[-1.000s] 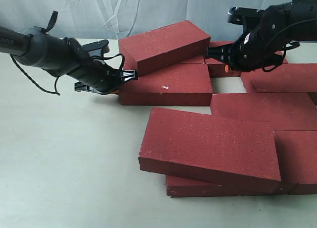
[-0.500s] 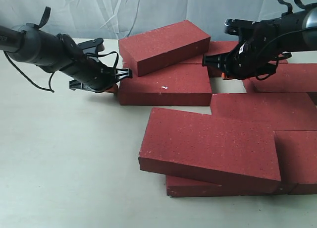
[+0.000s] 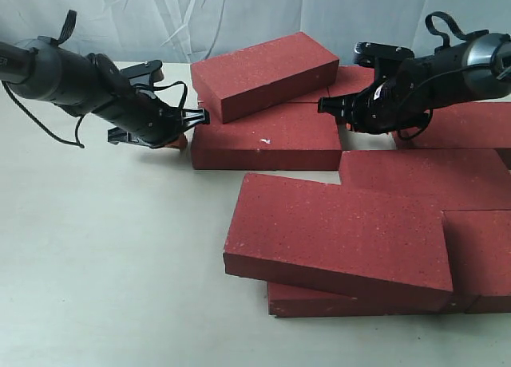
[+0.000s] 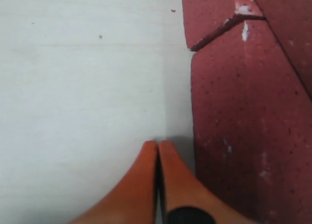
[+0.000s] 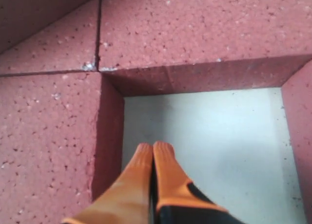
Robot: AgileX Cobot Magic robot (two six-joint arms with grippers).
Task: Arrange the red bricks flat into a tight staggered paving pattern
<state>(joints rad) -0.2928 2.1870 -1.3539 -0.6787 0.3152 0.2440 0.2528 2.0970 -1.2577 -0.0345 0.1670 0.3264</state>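
Several red bricks lie at the right of the table. One brick (image 3: 263, 72) leans tilted on a flat brick with a white chip (image 3: 267, 136) (image 4: 243, 112). A large front brick (image 3: 339, 239) rests tilted on another (image 3: 351, 301). My left gripper (image 3: 182, 137) (image 4: 157, 145) is shut and empty, low on the table right beside the chipped brick's left end. My right gripper (image 3: 347, 114) (image 5: 154, 146) is shut and empty. It points down into a bare gap between the bricks (image 5: 204, 136), next to the side of one brick (image 5: 48, 136).
More flat bricks (image 3: 423, 175) (image 3: 479, 247) (image 3: 471, 124) fill the right side up to the view's edge. A pale cloth backdrop (image 3: 239, 16) hangs behind. Bare white table (image 3: 104, 247) stretches across the left and front.
My left gripper has drawn a little left and back along the chipped brick's end. My right gripper has moved left and lower, toward the gap between the bricks. The bricks have not moved.
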